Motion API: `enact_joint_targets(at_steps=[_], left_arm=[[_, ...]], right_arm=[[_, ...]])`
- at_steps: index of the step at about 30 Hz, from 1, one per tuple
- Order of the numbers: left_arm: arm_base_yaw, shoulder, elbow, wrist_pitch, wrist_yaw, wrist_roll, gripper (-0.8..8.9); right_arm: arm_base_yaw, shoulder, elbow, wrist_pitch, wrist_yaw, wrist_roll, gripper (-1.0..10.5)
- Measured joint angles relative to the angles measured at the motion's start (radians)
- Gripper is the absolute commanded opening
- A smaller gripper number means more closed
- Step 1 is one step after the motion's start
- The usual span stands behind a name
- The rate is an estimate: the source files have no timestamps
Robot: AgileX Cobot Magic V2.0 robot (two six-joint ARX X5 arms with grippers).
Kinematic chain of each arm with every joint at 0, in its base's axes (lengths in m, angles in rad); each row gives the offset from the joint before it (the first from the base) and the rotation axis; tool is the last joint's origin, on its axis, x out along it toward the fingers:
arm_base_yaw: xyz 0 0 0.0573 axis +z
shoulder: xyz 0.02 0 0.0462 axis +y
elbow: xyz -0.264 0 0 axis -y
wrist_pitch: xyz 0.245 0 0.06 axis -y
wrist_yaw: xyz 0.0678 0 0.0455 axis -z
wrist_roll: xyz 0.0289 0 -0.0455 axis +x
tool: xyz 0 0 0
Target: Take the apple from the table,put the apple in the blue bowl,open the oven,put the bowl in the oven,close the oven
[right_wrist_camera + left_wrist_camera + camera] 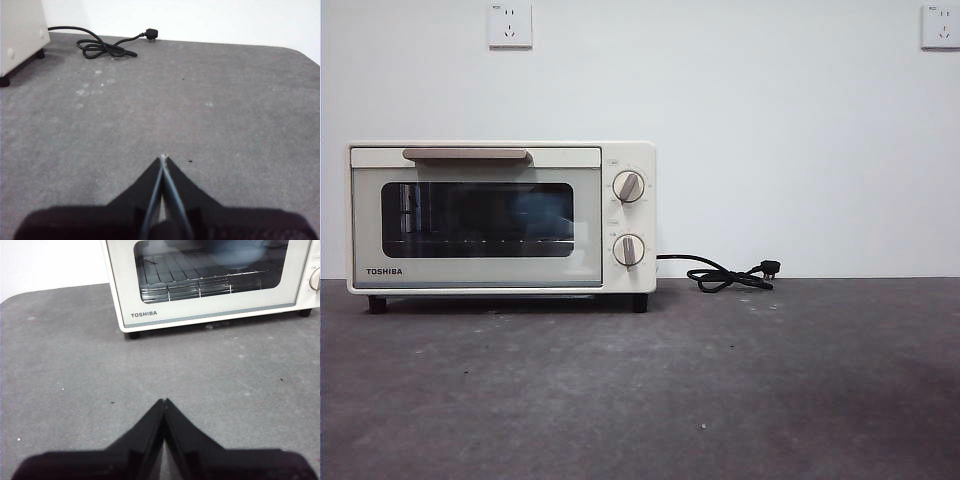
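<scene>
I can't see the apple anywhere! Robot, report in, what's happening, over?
Left gripper and right gripper shut, empty, above the table. Toshiba toaster oven door closed, blue bowl dimly visible inside. Apple unseen. Nothing in the way.

Left gripper (164, 401): two matte black wedge-shaped jaws tapering to a point. Right gripper (163, 158): same black wedges, thin pale strips lining inner edges.

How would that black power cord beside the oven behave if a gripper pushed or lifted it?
The cord lies in loose loops on the table, so it would probably flop and drag, not slide as one piece. Its other end runs behind the oven, so it is likely tethered. The plug would probably trail.
</scene>
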Motion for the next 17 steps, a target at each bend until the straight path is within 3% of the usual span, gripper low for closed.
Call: enact_joint_targets(at_steps=[17], left_arm=[[0.0, 0.0, 0.0, 0.0, 0.0, 0.0, -0.04]], right_arm=[[0.0, -0.013, 0.0, 0.0, -0.018, 0.005, 0.0]])
